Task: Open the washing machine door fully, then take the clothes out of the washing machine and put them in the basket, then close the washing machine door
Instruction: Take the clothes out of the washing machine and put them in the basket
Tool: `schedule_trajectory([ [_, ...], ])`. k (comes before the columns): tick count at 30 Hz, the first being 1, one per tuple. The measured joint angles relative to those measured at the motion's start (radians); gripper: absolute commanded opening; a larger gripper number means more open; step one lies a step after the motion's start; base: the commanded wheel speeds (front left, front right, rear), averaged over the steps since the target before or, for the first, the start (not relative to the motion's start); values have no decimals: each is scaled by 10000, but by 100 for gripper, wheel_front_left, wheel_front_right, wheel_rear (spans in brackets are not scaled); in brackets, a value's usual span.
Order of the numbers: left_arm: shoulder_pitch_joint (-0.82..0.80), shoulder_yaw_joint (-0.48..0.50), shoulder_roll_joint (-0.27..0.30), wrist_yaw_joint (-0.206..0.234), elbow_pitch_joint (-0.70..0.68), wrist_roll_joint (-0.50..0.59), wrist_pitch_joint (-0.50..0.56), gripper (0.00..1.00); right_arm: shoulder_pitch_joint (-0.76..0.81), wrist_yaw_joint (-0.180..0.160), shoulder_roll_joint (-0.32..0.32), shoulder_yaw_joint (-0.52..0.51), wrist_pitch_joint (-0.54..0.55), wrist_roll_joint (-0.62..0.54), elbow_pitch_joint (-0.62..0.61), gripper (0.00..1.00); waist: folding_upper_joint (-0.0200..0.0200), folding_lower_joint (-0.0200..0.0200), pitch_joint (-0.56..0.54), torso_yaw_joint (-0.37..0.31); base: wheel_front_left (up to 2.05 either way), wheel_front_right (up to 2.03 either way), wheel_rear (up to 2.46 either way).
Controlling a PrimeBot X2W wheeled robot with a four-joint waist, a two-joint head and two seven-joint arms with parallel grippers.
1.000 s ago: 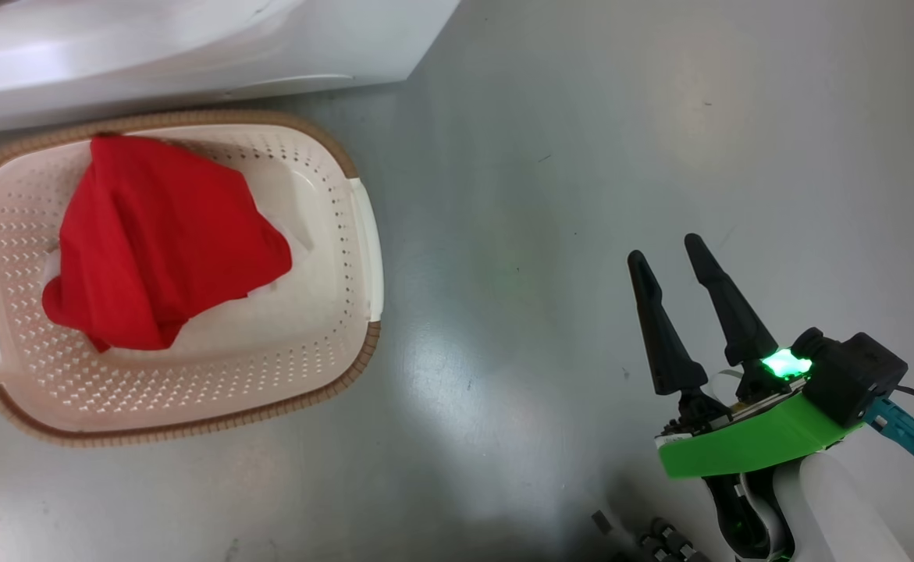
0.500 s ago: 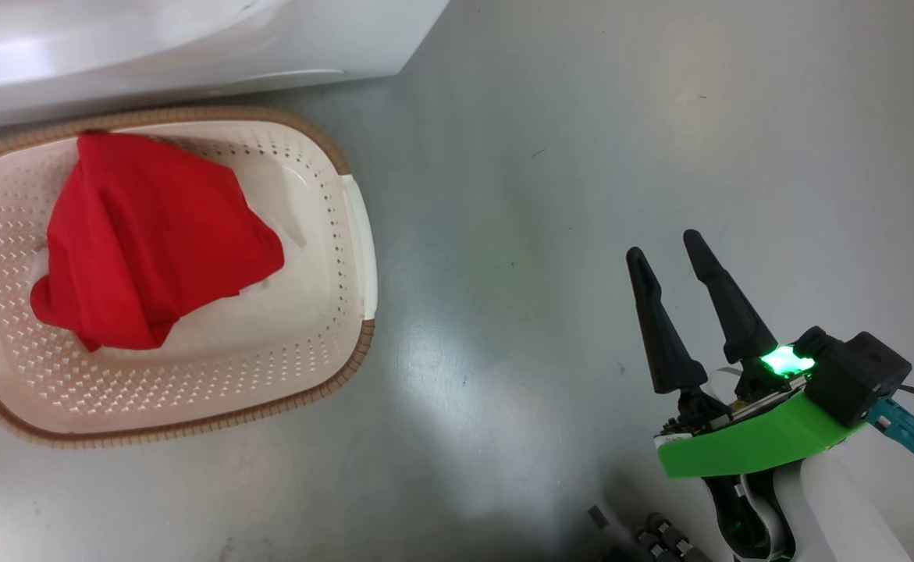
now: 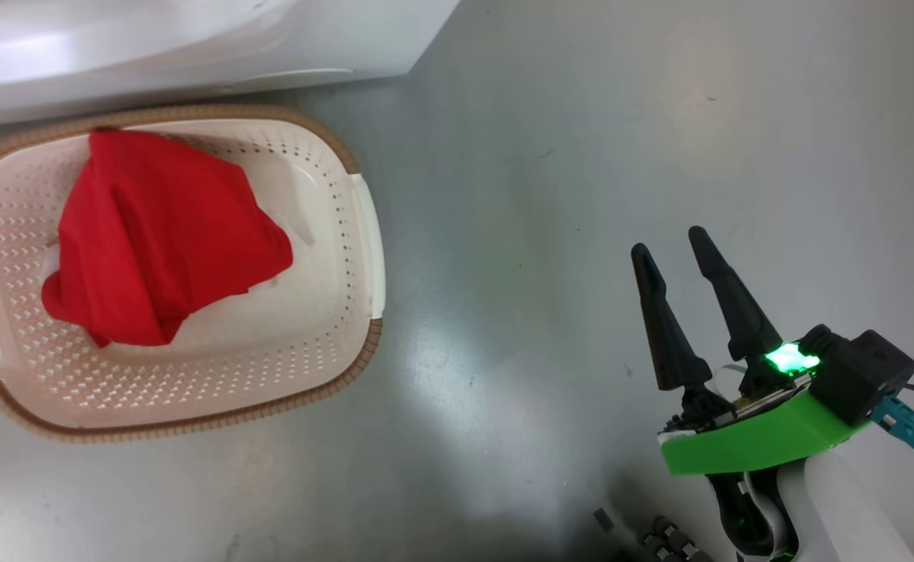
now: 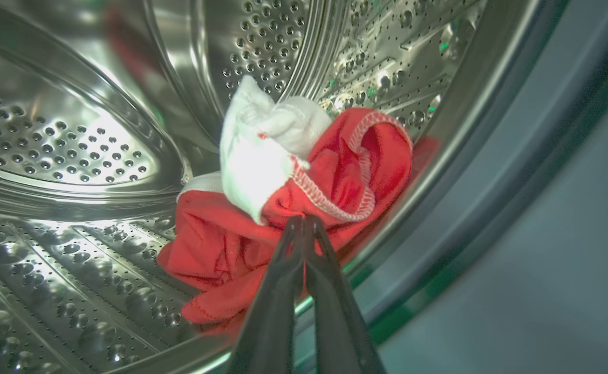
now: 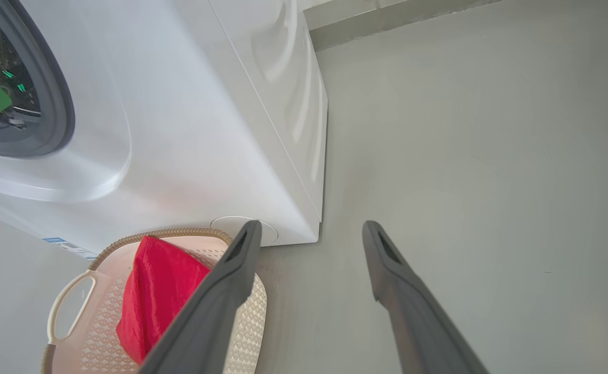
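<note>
At 4 o'clock in the head view, nearest the robot, the right gripper hovers over the bare floor, its jaws apart and holding nothing. At 9 o'clock sits the basket, with 1 red garment heaped inside toward its far-left corner. Beyond it, at 11 o'clock, the white washing machine stands just behind the basket's far rim.

Farthest in, the left gripper reaches into the steel drum. Its jaws are together at the tips, seemingly clamped on a fold of the second garment, red with a white part, though the pinch itself is hard to make out. That garment lies near the drum's lip, from the middle of the left wrist view down toward 6 o'clock, with the grey rubber ring at 3 o'clock.

Over the last 1 second the whole head view slid slightly sideways and back, so the head moved. The basket, its garment and the right gripper kept their places, and the basket's load is unchanged at 1 piece. Unloading looks about half done: the second piece must be drawn out and dropped in the basket, then the door closed.
</note>
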Motion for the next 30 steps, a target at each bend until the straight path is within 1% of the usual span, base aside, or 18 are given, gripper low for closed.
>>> schedule_trajectory([
  [5,345,989,-255,0,-165,2,0,0,-170,0,-2,-82,0,-63,27,100,0,0,-87,162,0,0,0],
  [10,1035,1910,-696,0,-531,111,0,0,-187,0,-4,-211,0,-199,75,100,0,0,-174,387,0,0,0],
  [20,2530,3760,-1406,0,-1501,497,0,0,-190,0,-17,-573,0,-539,159,100,0,0,-461,918,0,0,0],
  [26,3522,4558,-1854,0,-2061,784,0,0,-189,0,-31,-717,0,-683,257,100,0,0,-722,1230,0,0,0],
  [30,4214,4800,-2088,0,-2429,1072,0,0,-188,0,-35,-838,0,-746,314,100,0,0,-947,1388,0,0,0],
])
